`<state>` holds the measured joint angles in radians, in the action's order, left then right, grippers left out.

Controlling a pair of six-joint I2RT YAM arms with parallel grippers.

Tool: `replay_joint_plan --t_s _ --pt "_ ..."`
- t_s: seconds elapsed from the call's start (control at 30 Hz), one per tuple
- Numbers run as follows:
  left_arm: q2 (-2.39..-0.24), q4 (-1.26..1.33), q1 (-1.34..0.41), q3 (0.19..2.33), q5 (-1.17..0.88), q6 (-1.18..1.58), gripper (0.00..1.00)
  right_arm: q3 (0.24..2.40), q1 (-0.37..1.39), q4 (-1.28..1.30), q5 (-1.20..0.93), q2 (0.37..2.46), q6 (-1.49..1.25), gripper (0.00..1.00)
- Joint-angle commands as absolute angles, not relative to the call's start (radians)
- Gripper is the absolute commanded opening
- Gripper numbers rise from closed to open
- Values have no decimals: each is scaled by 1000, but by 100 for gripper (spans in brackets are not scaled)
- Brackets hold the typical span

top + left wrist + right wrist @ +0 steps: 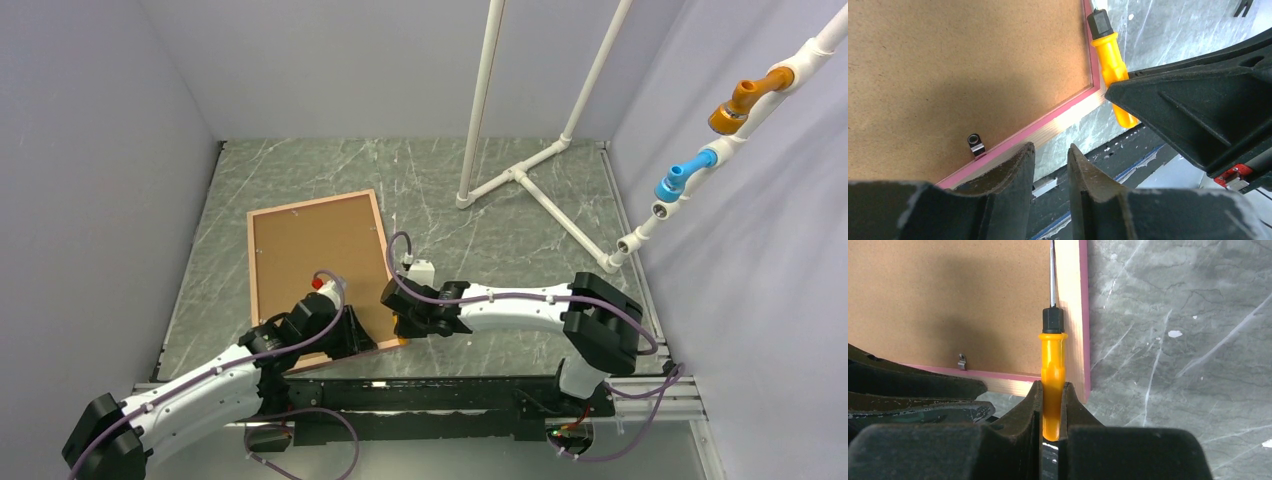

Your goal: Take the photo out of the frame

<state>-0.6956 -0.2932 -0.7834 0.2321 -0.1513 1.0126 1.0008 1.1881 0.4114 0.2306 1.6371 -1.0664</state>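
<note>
The pink frame (311,202) lies face down on the marble table, with its brown backing board (315,250) up. The photo is hidden under the board. My right gripper (1052,386) is shut on the yellow handle of a screwdriver (1052,365). The screwdriver's shaft lies along the frame's right border (1073,315) near the near right corner. My left gripper (1050,150) is open a little and empty, just above the frame's near border (1048,122). A small metal clip (975,144) holds the board at that border.
A white pipe stand (515,175) rises at the back right. A slanted pipe with orange and blue fittings (745,100) runs along the right wall. Grey walls close the left, back and right. A black rail (450,390) runs along the near edge.
</note>
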Motion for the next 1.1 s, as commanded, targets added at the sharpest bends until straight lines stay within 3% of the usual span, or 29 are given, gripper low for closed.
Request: replay_joint_plan --t_s 0.0,1.07 --pt "-702 -293 -787 216 -88 1012 36 1028 1184 443 281 1667 -1052 0" --pt "-660 -350 -787 199 -59 1014 36 976 1133 406 271 1641 -1034 0"
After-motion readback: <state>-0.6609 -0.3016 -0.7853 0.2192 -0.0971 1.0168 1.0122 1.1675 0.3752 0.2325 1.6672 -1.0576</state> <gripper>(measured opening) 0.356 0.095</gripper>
